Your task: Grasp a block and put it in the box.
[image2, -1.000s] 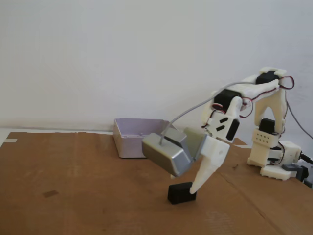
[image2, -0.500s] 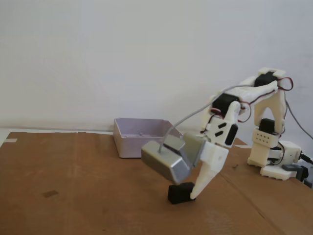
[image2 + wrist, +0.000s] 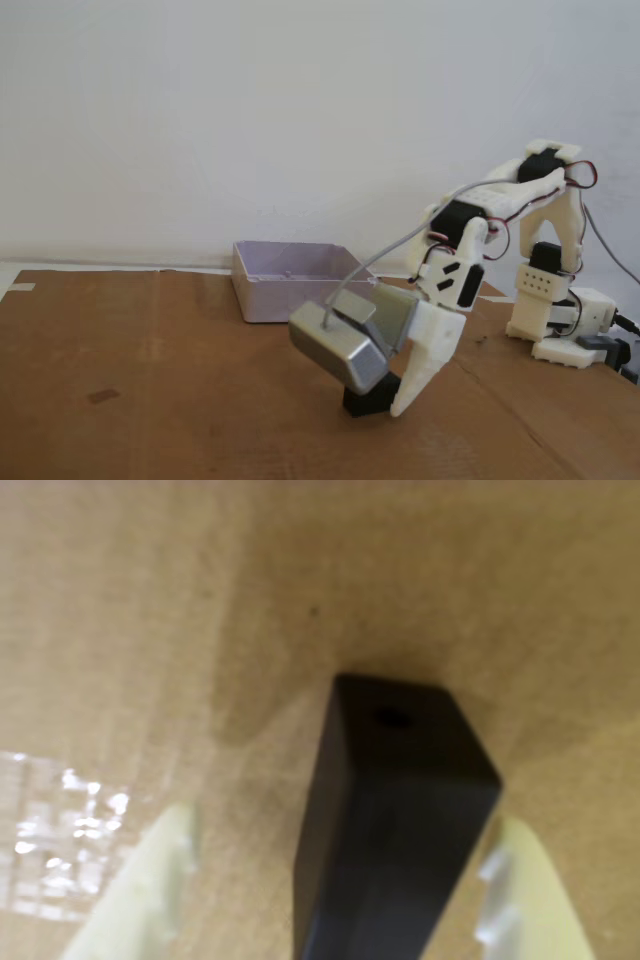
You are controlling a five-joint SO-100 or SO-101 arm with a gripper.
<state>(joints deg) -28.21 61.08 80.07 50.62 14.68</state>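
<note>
Our fixed view, raised above the table, side-on to the white arm, facing a pale wall, our wrist view, close, looking down between pale fingertips, both sharing the small matte black rectangular block (image 3: 395, 820) (image 3: 366, 400) on brown cardboard (image 3: 180, 390).

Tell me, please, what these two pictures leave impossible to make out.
- Block: partly hidden behind the camera housing in the fixed view; its lower end is cut off in the wrist view.
- Gripper: fingertip contact with the block is blurred and cropped.
- Box interior: hidden by its near wall.
</note>
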